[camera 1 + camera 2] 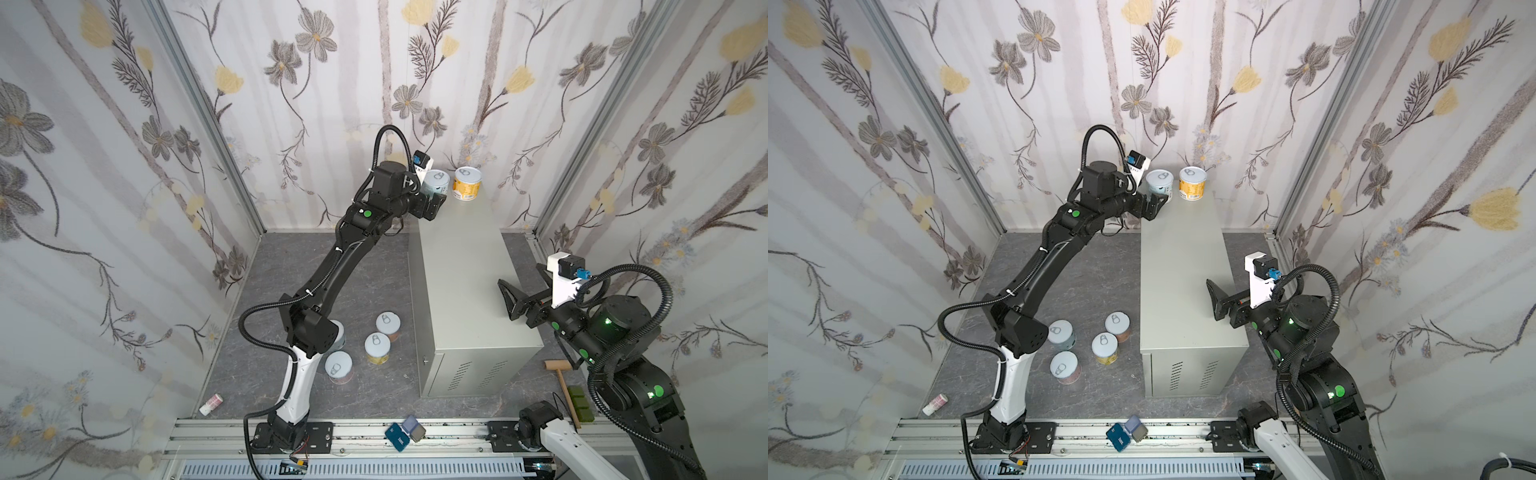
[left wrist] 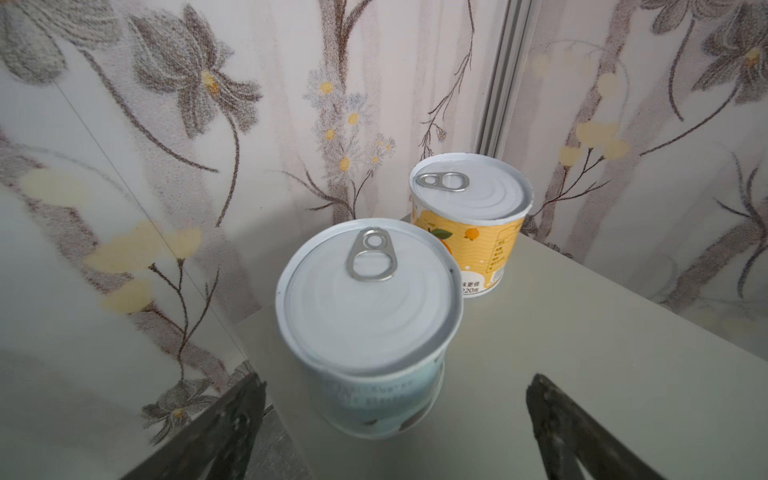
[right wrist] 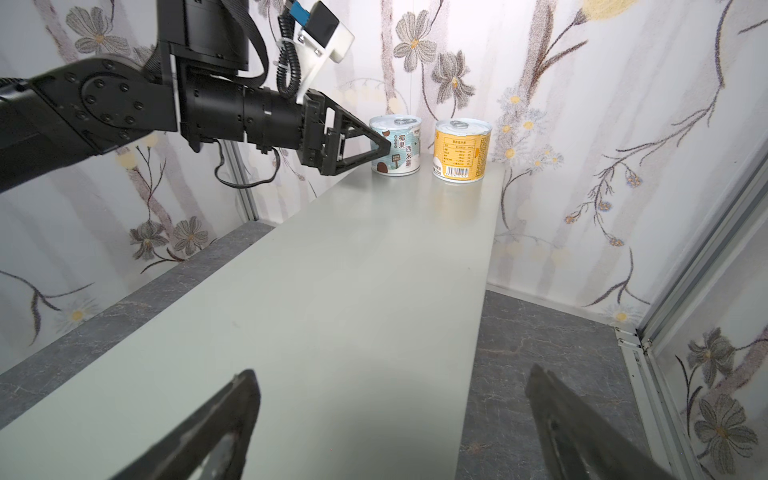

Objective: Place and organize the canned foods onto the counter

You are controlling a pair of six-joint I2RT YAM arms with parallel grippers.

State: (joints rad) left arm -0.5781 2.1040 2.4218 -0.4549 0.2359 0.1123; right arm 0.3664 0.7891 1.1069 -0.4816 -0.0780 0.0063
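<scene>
- Two cans on the worktop (image 2: 582,353): light blue can (image 2: 365,316) loose inside the wide-open left claw (image 2: 395,380); orange can (image 2: 473,199) just beyond it.
- Right claw (image 3: 390,374) wide open, empty.

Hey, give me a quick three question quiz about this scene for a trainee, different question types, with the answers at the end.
1. How many cans stand on top of the grey cabinet?
2. True or false: the left claw is clamped on the light blue can.
3. Where are the other four cans? A, on the floor; B, on the cabinet; C, stacked on the light blue can.
Key: 1, two. 2, false: its jaws stand open on either side. 3, A.
</scene>
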